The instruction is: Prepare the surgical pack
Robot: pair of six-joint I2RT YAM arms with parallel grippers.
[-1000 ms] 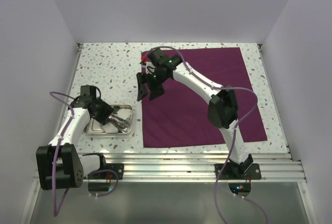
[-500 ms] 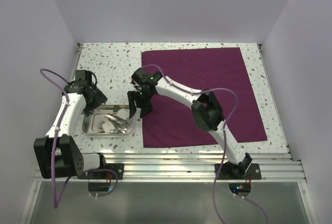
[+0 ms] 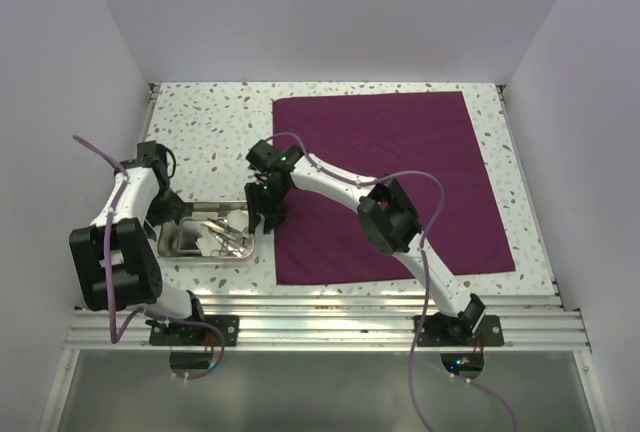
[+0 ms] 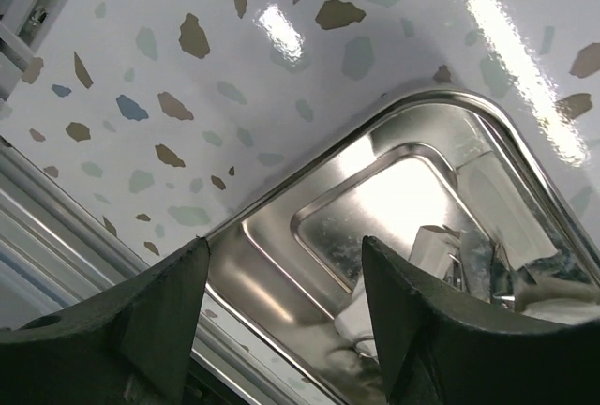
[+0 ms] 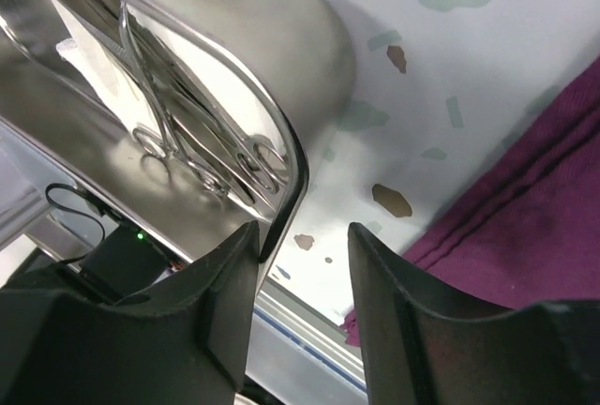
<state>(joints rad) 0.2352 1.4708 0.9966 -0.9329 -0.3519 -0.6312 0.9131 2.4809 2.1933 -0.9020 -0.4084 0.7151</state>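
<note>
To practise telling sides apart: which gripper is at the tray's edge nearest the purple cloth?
The right gripper, between steel tray and purple cloth; the left gripper is at the tray's opposite edge.

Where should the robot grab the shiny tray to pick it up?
Probably the thin raised rim of the tray on the side nearest the purple cloth, coming down from above. The lip stands bare there, with the scissors lying inside it, and the right gripper sits open astride it.

White-shelled left arm (image 3: 127, 214) and right arm (image 3: 330, 184) have blocky black joints (image 3: 385, 217), lilac cables (image 3: 411, 372). Left gripper (image 4: 281, 264) and right gripper (image 5: 302, 236) are matte black.
</note>
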